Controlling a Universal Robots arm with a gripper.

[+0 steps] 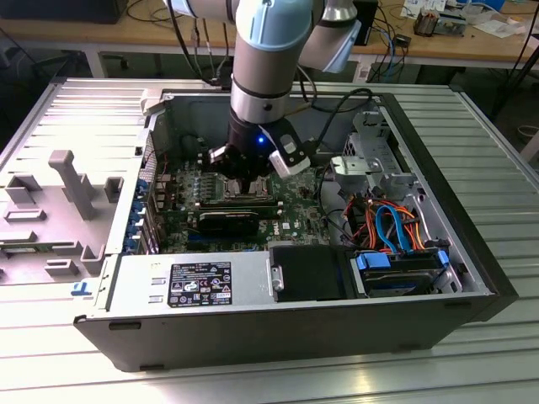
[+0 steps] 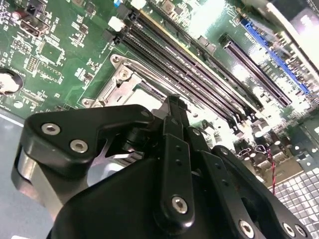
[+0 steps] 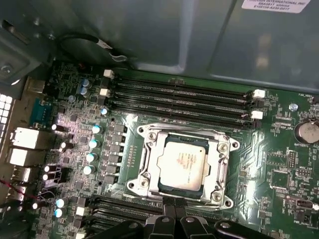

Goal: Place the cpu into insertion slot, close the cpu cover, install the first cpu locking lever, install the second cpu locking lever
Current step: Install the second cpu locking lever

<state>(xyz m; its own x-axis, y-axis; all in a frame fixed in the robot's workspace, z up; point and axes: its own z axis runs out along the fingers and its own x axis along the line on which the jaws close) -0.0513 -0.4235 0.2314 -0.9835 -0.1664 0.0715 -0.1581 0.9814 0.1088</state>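
One gripper (image 3: 173,211), fingers (image 2: 172,127) pinched together and empty, hovers beside the socket, where the cpu (image 3: 182,164) sits beneath its cpu cover (image 3: 219,164); levers likely demand slow, square pressure.

Arm down inside the open computer case, over the board.

The gripper (image 1: 250,168) hangs right above the socket on the motherboard (image 3: 279,164). In the first wrist view the cpu (image 3: 182,163) sits in the socket, the cpu cover (image 3: 221,158) lying around it, memory slots (image 3: 184,97) just beyond. In the exterior view, the power supply (image 1: 194,282) lies along the case's near wall, drive and cables (image 1: 392,231) toward that view's right.
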